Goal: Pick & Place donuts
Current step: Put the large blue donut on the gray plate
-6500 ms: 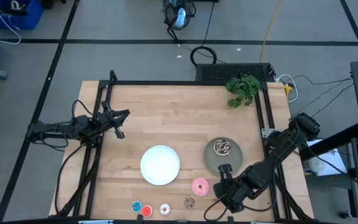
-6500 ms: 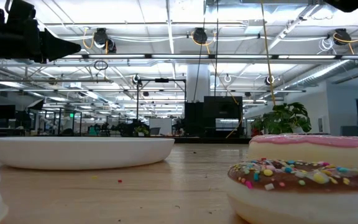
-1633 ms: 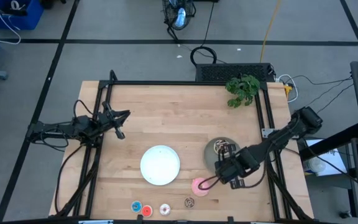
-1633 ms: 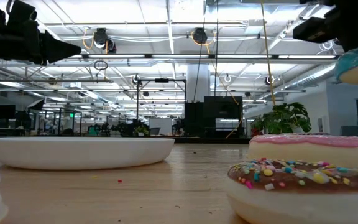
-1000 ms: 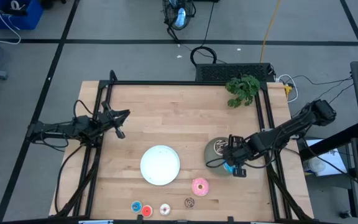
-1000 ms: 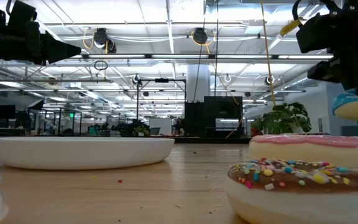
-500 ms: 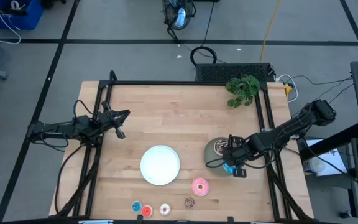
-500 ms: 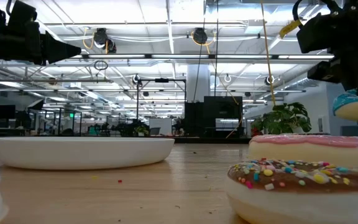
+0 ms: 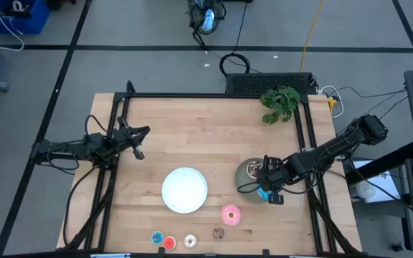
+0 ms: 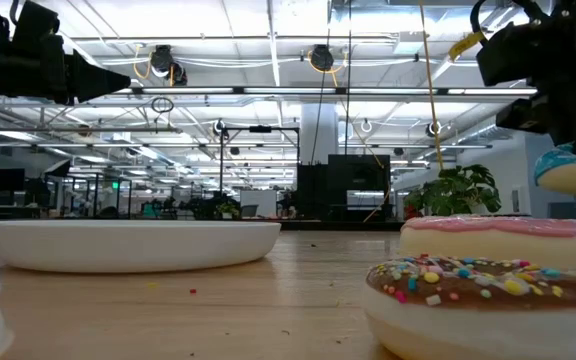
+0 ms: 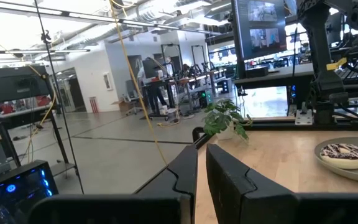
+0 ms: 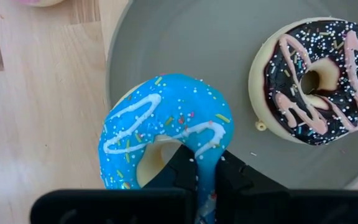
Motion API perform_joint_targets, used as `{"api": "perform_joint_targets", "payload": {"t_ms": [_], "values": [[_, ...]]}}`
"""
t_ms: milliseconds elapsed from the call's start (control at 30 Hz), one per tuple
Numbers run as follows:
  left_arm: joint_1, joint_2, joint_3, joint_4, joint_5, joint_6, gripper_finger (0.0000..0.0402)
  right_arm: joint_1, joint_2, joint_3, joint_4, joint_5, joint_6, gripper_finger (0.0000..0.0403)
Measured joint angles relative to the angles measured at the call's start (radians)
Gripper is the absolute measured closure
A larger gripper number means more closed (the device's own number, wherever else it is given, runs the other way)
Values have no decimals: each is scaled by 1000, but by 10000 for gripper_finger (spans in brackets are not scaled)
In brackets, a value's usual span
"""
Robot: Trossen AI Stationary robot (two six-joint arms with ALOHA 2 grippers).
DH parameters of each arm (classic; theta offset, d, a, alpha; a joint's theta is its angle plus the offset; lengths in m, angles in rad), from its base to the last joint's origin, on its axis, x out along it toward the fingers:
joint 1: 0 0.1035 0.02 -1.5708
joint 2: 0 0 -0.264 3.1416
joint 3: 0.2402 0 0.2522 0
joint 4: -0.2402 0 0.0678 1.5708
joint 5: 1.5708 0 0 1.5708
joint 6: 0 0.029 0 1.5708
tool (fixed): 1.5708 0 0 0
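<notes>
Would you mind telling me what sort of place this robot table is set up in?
Probably a robotics lab in an open industrial hall: exposed ceiling pipes and strip lights, monitors on stands, and cables on the taped concrete floor around the wooden table.

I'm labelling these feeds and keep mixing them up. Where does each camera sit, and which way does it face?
High: overhead, straight down; both arms, white plate, grey plate.
Low: table height, level across; blue donut hangs above the pink donut.
Left wrist: past the shut left gripper into the room.
Right wrist: down past the right gripper.
Shared: the wrist views both show the chocolate donut.
</notes>
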Motion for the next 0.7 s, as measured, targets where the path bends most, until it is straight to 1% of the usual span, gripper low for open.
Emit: {"api": "perform_joint_targets", "payload": {"t_ms": [167, 400, 700], "values": [[0, 0, 0, 0, 0, 1, 360, 0, 0, -16, 30, 1, 43, 390], [0, 0, 0, 0, 0, 2, 360, 0, 2, -141, 139, 2, 65, 390], [0, 0, 0, 1, 0, 2, 360, -14, 1, -158, 150, 11, 77, 390]]}}
